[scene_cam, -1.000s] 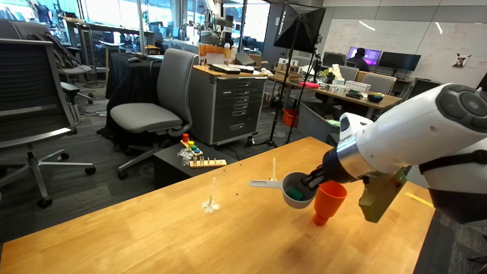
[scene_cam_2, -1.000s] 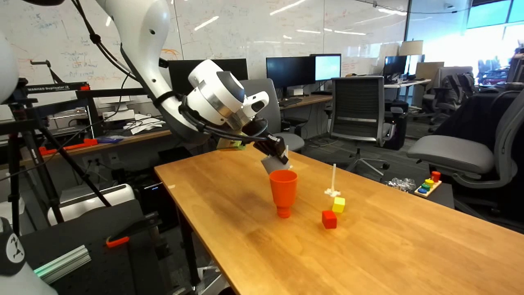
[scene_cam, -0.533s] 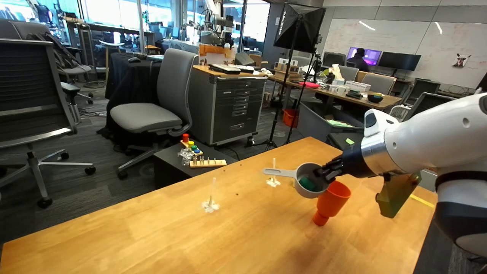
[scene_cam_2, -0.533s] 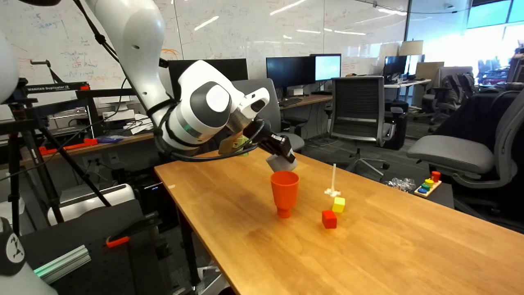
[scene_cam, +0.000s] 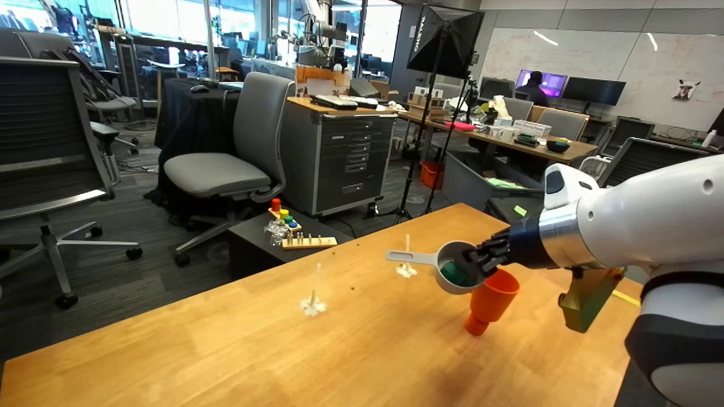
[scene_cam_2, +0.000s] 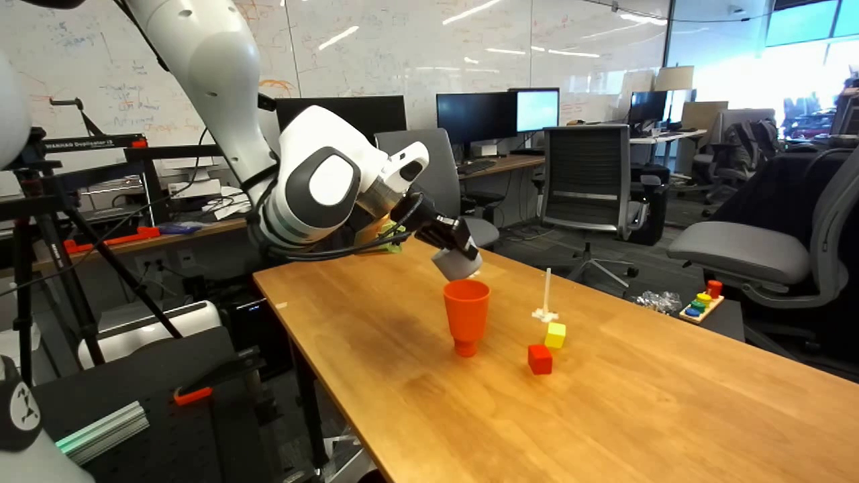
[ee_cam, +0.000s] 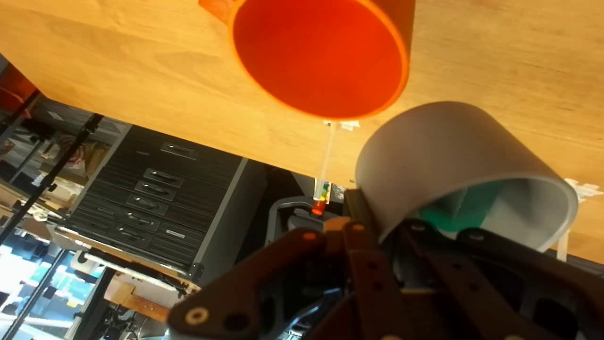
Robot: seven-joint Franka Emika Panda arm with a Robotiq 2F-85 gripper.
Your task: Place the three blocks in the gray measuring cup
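My hand (scene_cam: pixel 478 261) clamped on wall of gray cup (ee_cam: pixel 448 156), green block (scene_cam: pixel 453 273) inside. In exterior view, red block (scene_cam_2: pixel 539 359) and yellow block (scene_cam_2: pixel 555 335) sit on table (scene_cam_2: pixel 637 416), right of cup and nearer; hand stays near orange cup.

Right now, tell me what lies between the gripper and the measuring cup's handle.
The cup's gray bowl, with the green block inside, in an exterior view.

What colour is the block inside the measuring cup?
The block is green; it shows best in the wrist view.
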